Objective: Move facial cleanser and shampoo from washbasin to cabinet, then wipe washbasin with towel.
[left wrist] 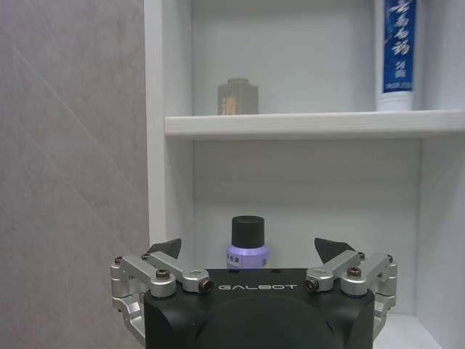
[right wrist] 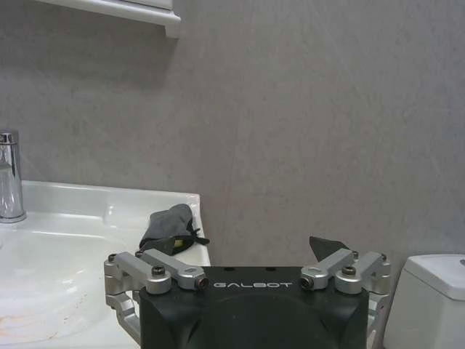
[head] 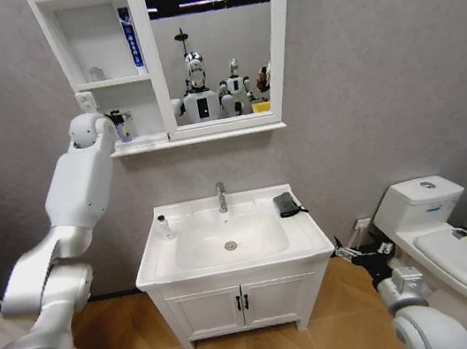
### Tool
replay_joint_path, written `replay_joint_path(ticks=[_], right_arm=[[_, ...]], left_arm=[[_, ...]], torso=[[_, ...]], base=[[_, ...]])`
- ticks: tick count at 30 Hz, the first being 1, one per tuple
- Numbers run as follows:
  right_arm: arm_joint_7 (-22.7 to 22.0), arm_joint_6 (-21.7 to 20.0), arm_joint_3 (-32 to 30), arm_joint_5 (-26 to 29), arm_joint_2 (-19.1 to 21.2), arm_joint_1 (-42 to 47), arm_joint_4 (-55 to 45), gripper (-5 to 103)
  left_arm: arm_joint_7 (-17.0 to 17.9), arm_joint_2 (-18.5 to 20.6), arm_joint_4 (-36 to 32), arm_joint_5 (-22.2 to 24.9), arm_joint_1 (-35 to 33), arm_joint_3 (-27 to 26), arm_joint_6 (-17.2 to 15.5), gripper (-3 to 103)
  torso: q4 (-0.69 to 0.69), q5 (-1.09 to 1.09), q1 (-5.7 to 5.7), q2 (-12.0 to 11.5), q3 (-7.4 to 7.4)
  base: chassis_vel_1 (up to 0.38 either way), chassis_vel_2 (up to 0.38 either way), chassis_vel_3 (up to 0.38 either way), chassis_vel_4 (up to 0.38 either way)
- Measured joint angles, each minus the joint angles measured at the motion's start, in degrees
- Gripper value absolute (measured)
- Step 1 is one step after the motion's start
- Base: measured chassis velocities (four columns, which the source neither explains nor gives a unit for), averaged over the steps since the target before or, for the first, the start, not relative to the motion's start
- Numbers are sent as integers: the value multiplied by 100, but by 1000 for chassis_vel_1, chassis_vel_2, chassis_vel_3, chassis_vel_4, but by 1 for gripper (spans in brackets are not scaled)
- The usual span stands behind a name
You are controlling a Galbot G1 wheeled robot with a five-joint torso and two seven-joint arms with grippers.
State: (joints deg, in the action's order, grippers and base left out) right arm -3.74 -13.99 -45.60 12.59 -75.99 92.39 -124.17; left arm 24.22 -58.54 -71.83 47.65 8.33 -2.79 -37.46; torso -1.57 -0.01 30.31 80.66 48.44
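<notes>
Raised to the lowest open shelf of the white wall-hung cabinet: left gripper, fingers spread wide, gripping nothing. Standing upright on that shelf, straight ahead between the parted fingers and touching neither: small lavender bottle with a black round cap. Higher up, on the top shelf, a blue-and-white tube, upright against the right wall.

Remaining on the white rectangular ceramic washbasin: a small clear bottle with a dark cap at the rear left corner, upright, well below the left gripper and on that arm's side. At the rear right corner, right of the chrome tap, a small dark grey folded towel, long axis running front to back along the right rim.

Low beside the basin's front right corner: right gripper, open and empty. From there, towel ahead and to the robot's left, nearer this arm than the other.
</notes>
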Motion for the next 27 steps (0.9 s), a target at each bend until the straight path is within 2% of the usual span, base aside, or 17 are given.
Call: replay_joint_path(ticks=[1,2,4,5,7,9,11,12,14,15,17,19,22,24,25,27], right_arm=[[0,0,0,0,0,0,0,100],[-1,-17,26,-8,0,-30,6,100],[-11,-52,57,-15,-7,-60,6,100],[-11,-52,57,-15,-7,-60,6,100],[-21,-73,80,-23,-2,-71,7,100],[-21,-77,83,-24,5,-70,13,100],[-18,-87,72,-27,39,-68,55,100],[-18,-87,72,-27,39,-68,55,100],[-18,-87,54,-24,49,-90,105,100],[-18,-87,54,-24,49,-90,105,100],[-19,-87,60,-25,38,-106,140,100],[-18,-87,71,-31,21,-107,168,100],[-17,-81,74,-34,16,-104,184,100],[-15,-44,60,-35,18,-86,230,100],[-15,-44,60,-35,18,-86,230,100],[-15,-25,37,-31,26,-69,262,100]], left_arm=[[0,0,0,0,0,0,0,100],[213,234,-621,290,-221,-36,-73,100],[549,562,-1426,748,-653,-135,-175,100],[549,562,-1426,748,-653,-135,-175,100],[804,900,-2113,1087,-1299,-292,-218,100],[834,961,-2242,1113,-1455,-327,-216,100],[890,1112,-2681,1062,-2120,-497,-115,100],[890,1112,-2681,1062,-2120,-497,-115,100],[794,1053,-2772,699,-2671,-645,111,100],[794,1053,-2772,699,-2671,-645,111,100],[541,843,-2690,106,-3270,-789,435,100],[427,626,-2591,-276,-3749,-868,738,100],[328,479,-2527,-475,-4053,-925,923,100],[82,195,-2387,-978,-4615,-1014,1287,100],[82,195,-2387,-978,-4615,-1014,1287,100],[-45,-2,-2269,-1251,-4966,-1029,1490,100]], torso=[[0,0,0,0,0],[0,1,0,0,0],[-2,5,0,1,-1],[-2,5,0,1,-1],[0,0,0,1,0],[1,-1,0,1,0],[0,1,0,1,-1],[0,1,0,1,-1],[-2,1,0,1,0],[-2,1,0,1,0],[-3,3,0,1,0],[-4,2,1,1,1],[-2,2,1,1,1],[-1,1,0,0,1],[-1,1,0,0,1],[-1,3,0,0,0]], base=[[0,0,0,0],[0,0,0,0],[0,0,0,0],[0,0,0,0],[0,0,0,0],[0,0,0,0],[0,0,0,0],[0,0,0,0],[0,0,0,0],[0,0,0,0],[0,0,0,0],[0,0,0,0],[0,0,0,0],[0,0,0,0],[0,0,0,0],[0,0,0,0]])
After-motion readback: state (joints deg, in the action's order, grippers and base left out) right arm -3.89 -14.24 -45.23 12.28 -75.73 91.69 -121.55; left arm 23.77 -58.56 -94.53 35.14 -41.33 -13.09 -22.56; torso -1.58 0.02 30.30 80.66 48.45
